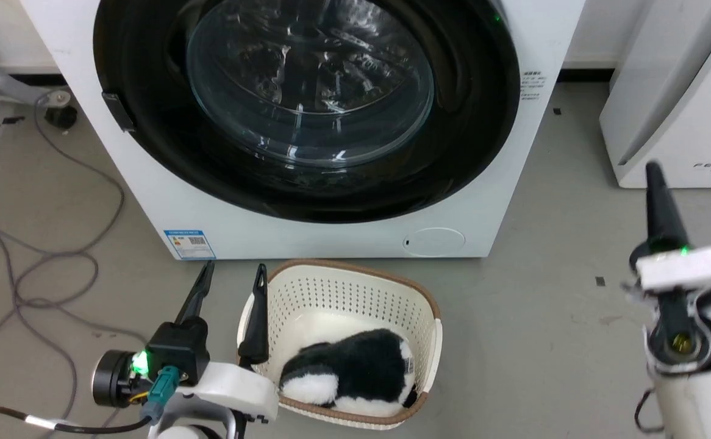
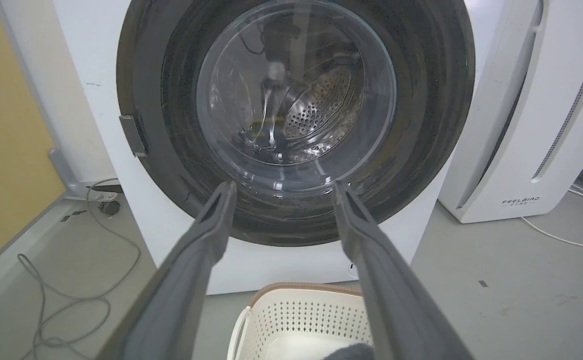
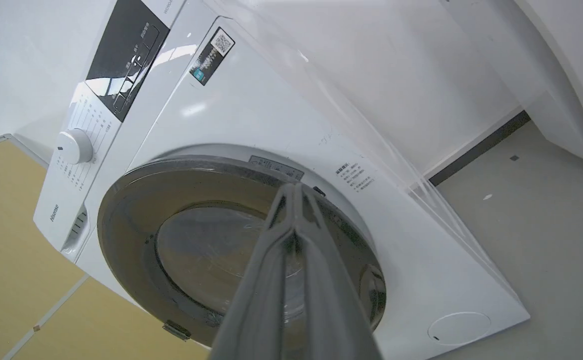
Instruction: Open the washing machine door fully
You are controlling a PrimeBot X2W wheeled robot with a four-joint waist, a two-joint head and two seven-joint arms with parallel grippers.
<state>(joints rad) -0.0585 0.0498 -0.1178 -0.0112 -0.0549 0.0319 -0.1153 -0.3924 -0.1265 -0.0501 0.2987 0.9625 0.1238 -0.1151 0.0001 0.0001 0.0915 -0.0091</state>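
The washing machine [image 1: 331,238] stands straight ahead, white, with a blue label at its lower left. Its washing machine door [image 1: 307,91] is a glossy black ring around a clear glass bowl and stands slightly ajar, with the hinge [image 1: 117,113] on the left. My left gripper [image 1: 235,268] is open and empty, low in front of the machine over the basket's left rim. In the left wrist view the left gripper [image 2: 284,186] frames the lower door [image 2: 296,100]. My right gripper [image 1: 654,174] is shut on nothing, off to the right; its tips [image 3: 294,192] point at the door [image 3: 211,250].
A white perforated basket [image 1: 419,299] holding a black-and-white plush toy [image 1: 349,372] sits on the floor under the door. The white FEELBAIR appliance [image 1: 678,110] stands to the right. Grey cables [image 1: 44,268] trail over the floor at left. A round filter cover [image 1: 435,241] sits at the machine's lower right.
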